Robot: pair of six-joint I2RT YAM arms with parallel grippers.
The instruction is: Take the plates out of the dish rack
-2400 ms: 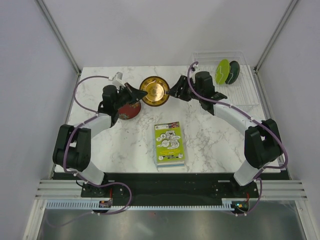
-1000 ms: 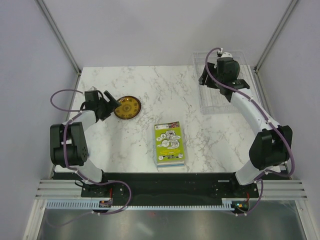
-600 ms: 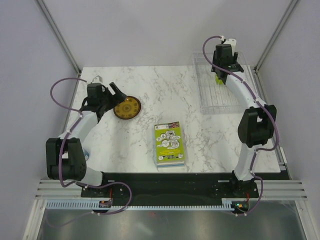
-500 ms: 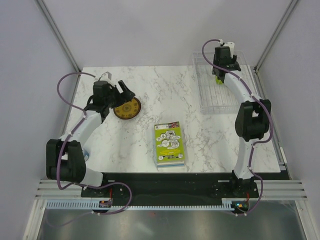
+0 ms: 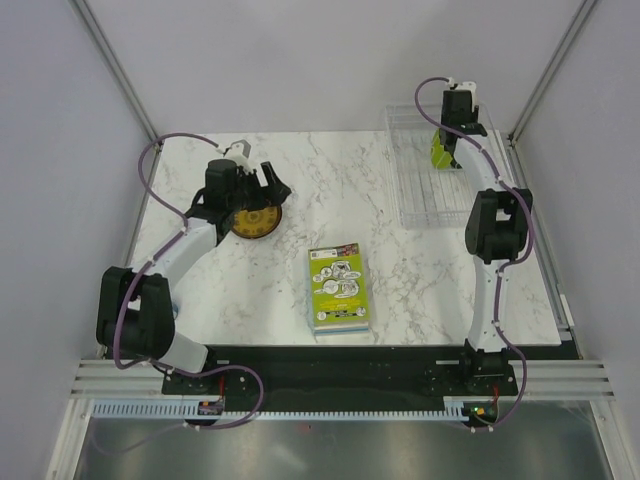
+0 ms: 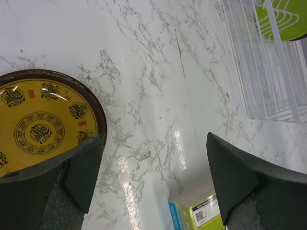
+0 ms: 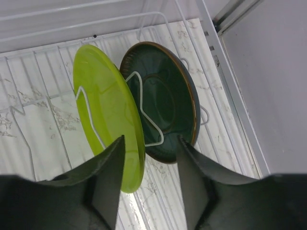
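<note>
The clear dish rack (image 5: 428,185) stands at the back right of the table. Two plates stand upright in it: a lime green one (image 7: 108,110) and, behind it, a dark green one (image 7: 168,103). My right gripper (image 7: 149,140) reaches down over them, half open. Its fingers straddle the lower rim of the lime plate (image 5: 440,152), with a gap still showing on the right side. A yellow patterned plate (image 5: 252,220) lies flat on the table at the left. My left gripper (image 5: 275,188) hovers open just past it, with nothing between its fingers (image 6: 84,172).
A lime-green book (image 5: 338,288) lies at the middle front of the table, and its corner (image 6: 201,215) shows in the left wrist view. The rack's white wire ribs (image 7: 144,110) run between the two upright plates. The enclosure's frame post (image 5: 530,90) rises beside the rack.
My right arm has stretched to the back of the rack and its jaws have narrowed round the lime plate. My left gripper has swung from the yellow plate's left side to its far right.
</note>
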